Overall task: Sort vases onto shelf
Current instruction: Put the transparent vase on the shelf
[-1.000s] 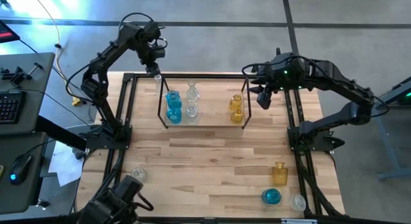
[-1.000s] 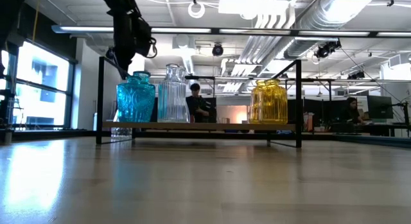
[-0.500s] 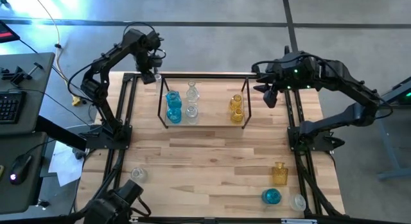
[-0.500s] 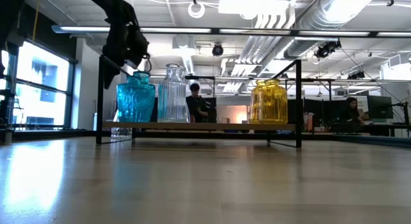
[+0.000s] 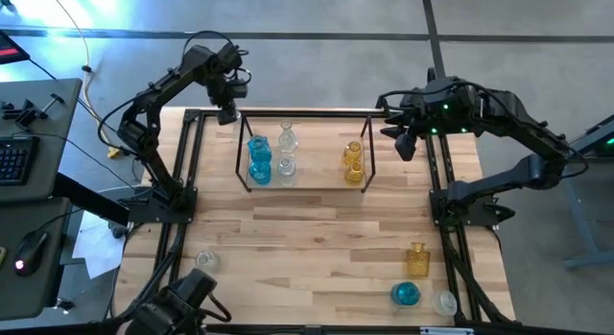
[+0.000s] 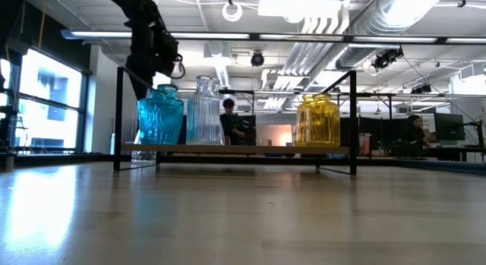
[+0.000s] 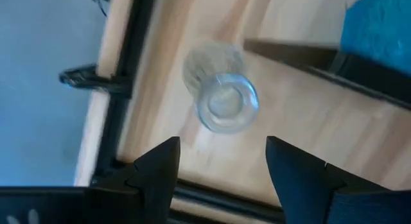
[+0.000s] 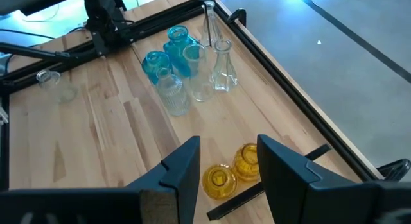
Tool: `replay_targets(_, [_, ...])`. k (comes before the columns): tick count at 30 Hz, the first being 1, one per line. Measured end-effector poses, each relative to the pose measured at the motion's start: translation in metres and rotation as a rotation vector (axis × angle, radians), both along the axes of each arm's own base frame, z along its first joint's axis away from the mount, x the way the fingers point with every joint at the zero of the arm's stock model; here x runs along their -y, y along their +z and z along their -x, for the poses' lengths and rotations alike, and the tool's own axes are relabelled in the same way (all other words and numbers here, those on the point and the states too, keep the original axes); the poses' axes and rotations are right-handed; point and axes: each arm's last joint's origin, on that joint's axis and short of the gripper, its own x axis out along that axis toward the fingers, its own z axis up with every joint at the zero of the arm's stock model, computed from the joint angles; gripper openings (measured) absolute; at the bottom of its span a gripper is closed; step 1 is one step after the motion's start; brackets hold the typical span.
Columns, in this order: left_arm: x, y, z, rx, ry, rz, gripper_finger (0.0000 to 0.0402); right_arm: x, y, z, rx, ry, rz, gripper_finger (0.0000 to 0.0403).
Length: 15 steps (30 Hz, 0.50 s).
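My left claw (image 7: 218,163) hangs spread above the clear vase (image 7: 221,95) just outside the shelf's (image 5: 305,186) far-left corner, while my right claw (image 8: 225,161), fingers apart and empty, waits beyond the right end.

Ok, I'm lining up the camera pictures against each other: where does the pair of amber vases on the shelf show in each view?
High view: the amber vases stand at the right end of the shelf.
Low view: right of centre on the shelf, one hiding the other.
Left wrist view: not in it.
Right wrist view: just beyond the right gripper.
Shared landmark: the blue vases at the shelf's other end.
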Motion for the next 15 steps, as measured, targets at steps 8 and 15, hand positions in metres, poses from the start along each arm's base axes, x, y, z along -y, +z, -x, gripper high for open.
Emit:
replay_targets(8, [-0.002,-0.004,-0.001,0.018,0.015,-0.012,0.0221,0.0,0.0,0.0,0.0,-0.003,0.002,0.0136])
replay_targets(15, [-0.004,-0.015,-0.009,0.085,0.01,-0.028,0.0221,0.0,0.0,0.0,0.002,-0.008,-0.004,0.0136])
